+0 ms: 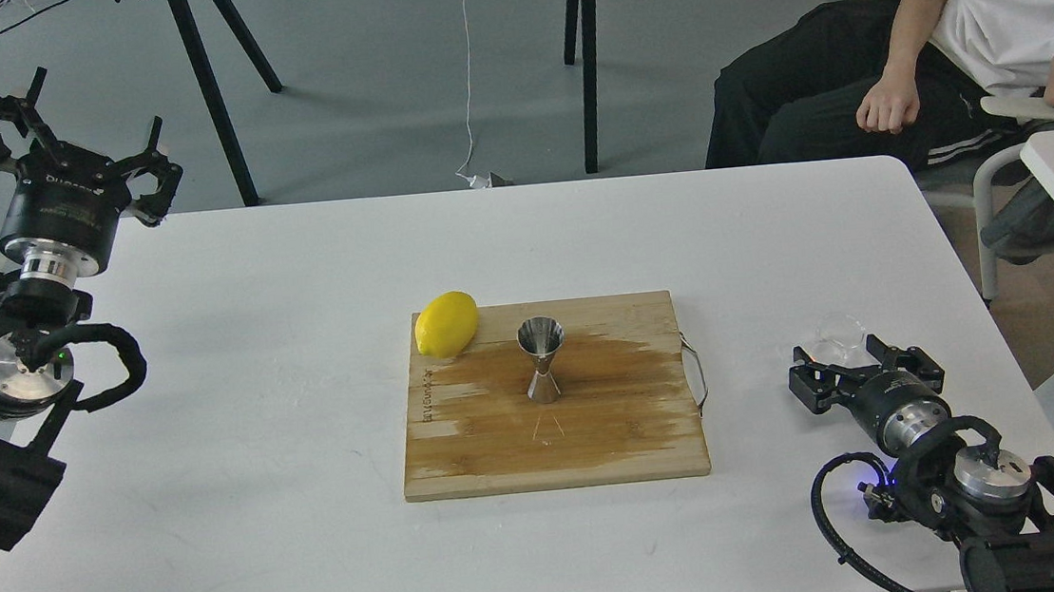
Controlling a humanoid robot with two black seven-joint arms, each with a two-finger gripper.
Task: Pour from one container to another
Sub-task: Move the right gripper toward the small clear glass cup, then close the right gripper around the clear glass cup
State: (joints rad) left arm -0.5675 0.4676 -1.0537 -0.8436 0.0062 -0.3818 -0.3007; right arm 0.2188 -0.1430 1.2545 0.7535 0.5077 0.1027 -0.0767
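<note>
Steel jigger [542,359] stands upright mid wooden board [598,452], w/ a dark wet patch spread round it. Lemon [446,323] sits on the board's far-left corner, apart from the jigger. Clear cup [839,331] is on the white table [262,434], well right of the board, just beyond my right gripper [845,359]; fingers spread either side of it, not closed on it as far as I can see. My left gripper [60,136] is raised over the table's far-left corner, fingers splayed wide, holding nothing.
</note>
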